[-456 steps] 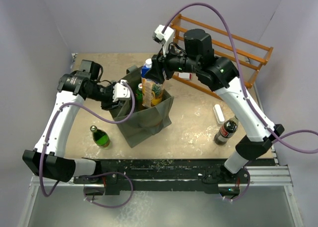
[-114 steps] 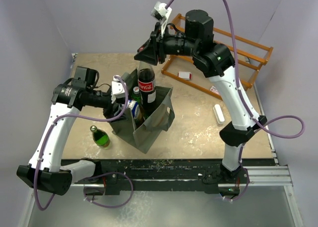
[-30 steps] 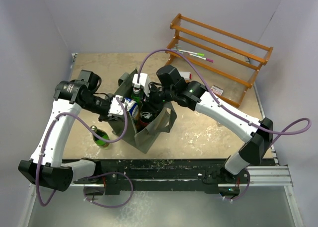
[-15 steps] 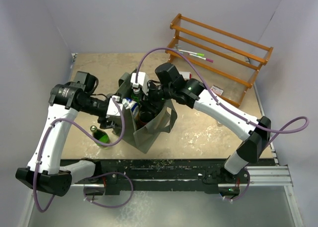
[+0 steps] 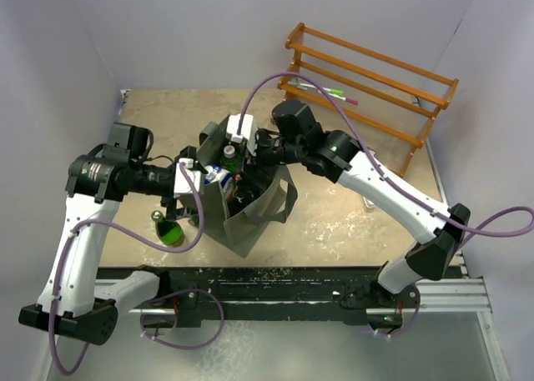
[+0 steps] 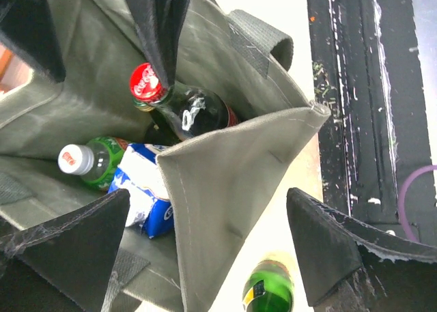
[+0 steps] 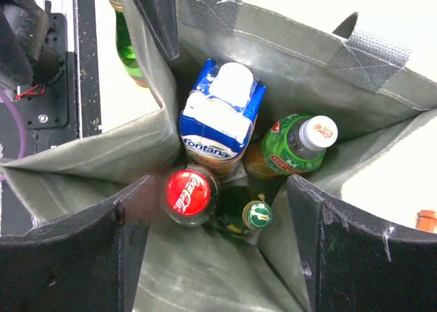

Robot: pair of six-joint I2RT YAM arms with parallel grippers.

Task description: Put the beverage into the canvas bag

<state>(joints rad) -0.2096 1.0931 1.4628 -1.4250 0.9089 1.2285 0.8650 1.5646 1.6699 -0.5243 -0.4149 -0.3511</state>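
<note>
Outside the canvas bag [image 5: 254, 218], on the table [image 5: 350, 223] just beside its near-left wall: green bottle [image 5: 169, 231], upright, long axis vertical, just nearward of the left gripper [image 6: 208, 194] and well apart from the right gripper [image 7: 218, 182]. Both spread wide, gripping nothing, left astride the bag's corner, right hovering over the cola bottle [image 7: 188, 192] and carton [image 7: 218, 121] standing inside. Left arm's pick, probably.

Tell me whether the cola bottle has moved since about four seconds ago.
Yes. The cola bottle hung raised beside the wooden rack; now it stands lower, inside the canvas bag, farther from the rack.
</note>
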